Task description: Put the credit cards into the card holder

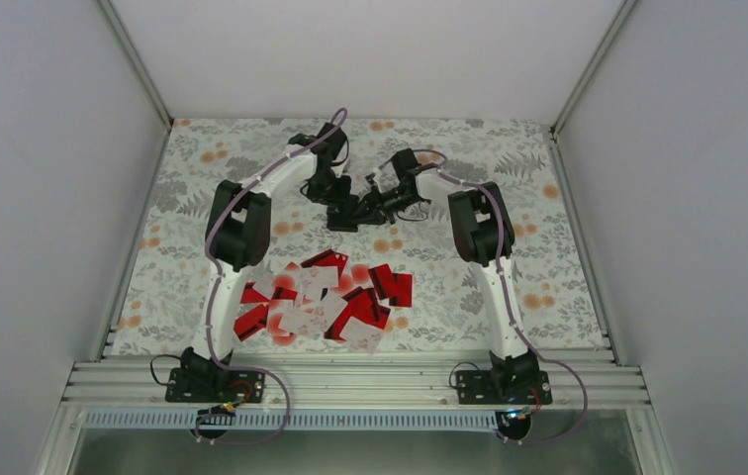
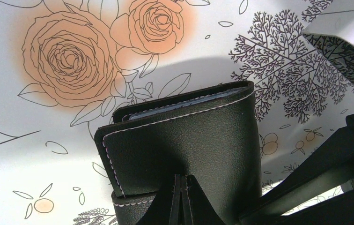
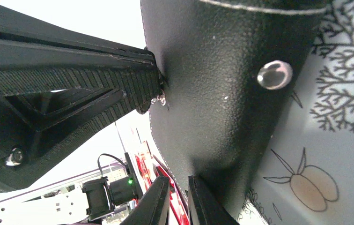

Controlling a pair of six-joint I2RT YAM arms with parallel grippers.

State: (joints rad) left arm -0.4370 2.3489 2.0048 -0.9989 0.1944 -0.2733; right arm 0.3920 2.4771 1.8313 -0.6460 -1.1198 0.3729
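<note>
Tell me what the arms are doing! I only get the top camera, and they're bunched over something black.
Observer: That is the card holder. The left wrist view shows it folded almost shut, with pale stitching along its edge.
Operator: Is somebody holding it?
Observer: Not yet. In the right wrist view the right gripper is still partly open around the holder's edge.
Operator: And the other one?
Observer: In the left wrist view the left gripper is shut, with its tips lying against the cover.
</note>
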